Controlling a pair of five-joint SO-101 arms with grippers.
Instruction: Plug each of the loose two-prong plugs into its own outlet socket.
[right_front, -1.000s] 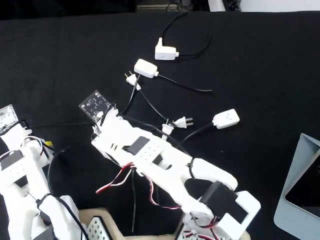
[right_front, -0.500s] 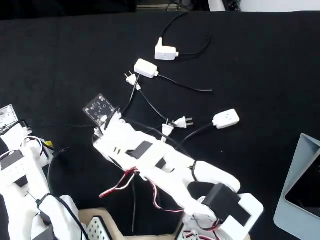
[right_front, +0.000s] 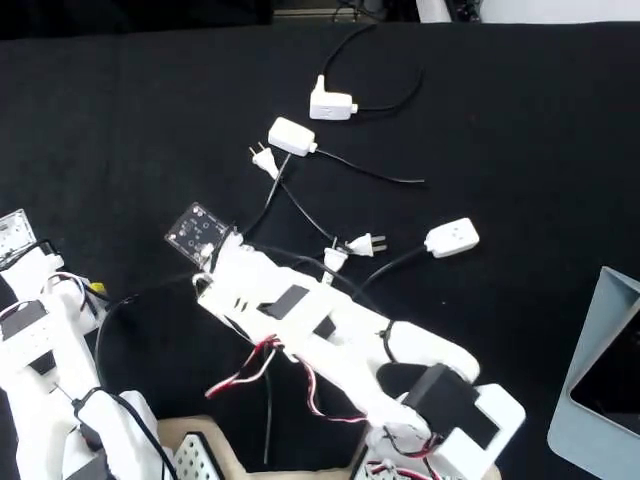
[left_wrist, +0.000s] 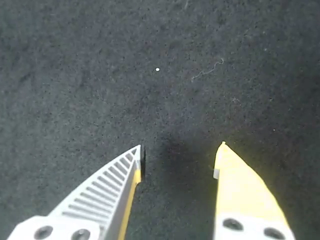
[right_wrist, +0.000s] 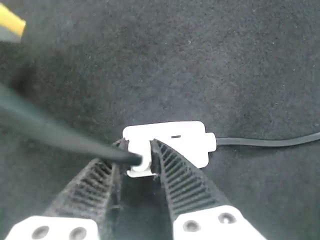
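Observation:
My right gripper (right_wrist: 137, 150) is shut on a small white two-prong plug (right_wrist: 142, 168) with a black cord (right_wrist: 55, 135). The plug sits against the end of a white outlet socket (right_wrist: 175, 142) lying on the black cloth. In the high view the right arm (right_front: 300, 310) stretches to the middle left and covers that spot. Three more white sockets (right_front: 333, 103) (right_front: 292, 136) (right_front: 452, 237) lie farther back, with loose plugs (right_front: 262, 157) (right_front: 368, 243) (right_front: 335, 258) among them. My left gripper (left_wrist: 181, 150) stands open over bare cloth, holding nothing.
Black cords trail across the cloth between the sockets and plugs. A grey container (right_front: 600, 380) stands at the right edge. The left arm (right_front: 40, 340) sits at the near left corner. A yellow fingertip (right_wrist: 10, 25) shows beside the right gripper's work spot.
The right arm's wrist has shifted slightly toward the near side and to the right. The sockets and loose plugs farther back lie as before.

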